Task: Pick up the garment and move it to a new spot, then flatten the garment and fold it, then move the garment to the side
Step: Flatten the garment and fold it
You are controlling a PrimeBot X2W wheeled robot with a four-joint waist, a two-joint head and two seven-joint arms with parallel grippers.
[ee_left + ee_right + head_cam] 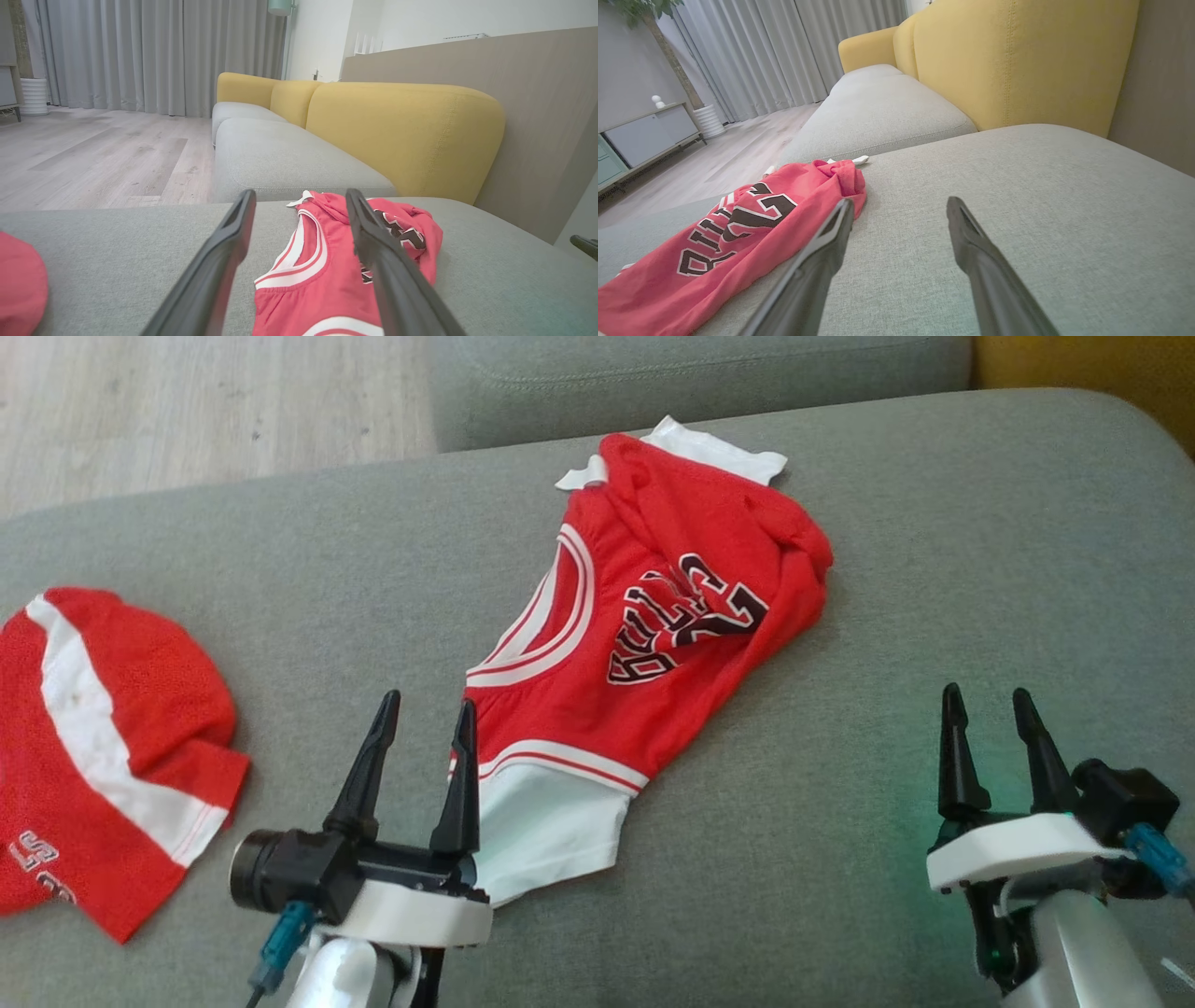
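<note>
Both end effectors stand released, fingers spread and holding nothing. The left end effector (429, 702) hangs at the near corner of the garment (644, 644); in the head view its inner finger crosses the white hem, though whether it touches the cloth cannot be told. The right end effector (987, 693) is well apart from the garment, over bare grey sofa cushion (980, 523).

The first step, the pick-up, appears to be in hand, with no grasp made yet. The next move likely calls for the right arm to travel inward and pinch the garment's right edge, while the left fingers stay open.

The garment is a red jersey with white trim and black lettering. It lies slantwise in the middle of the sofa seat, creased and heaped at its far right edge, with a white strip poking out at the far end. A second red-and-white cloth (103, 747) lies near the cushion's left end.
</note>
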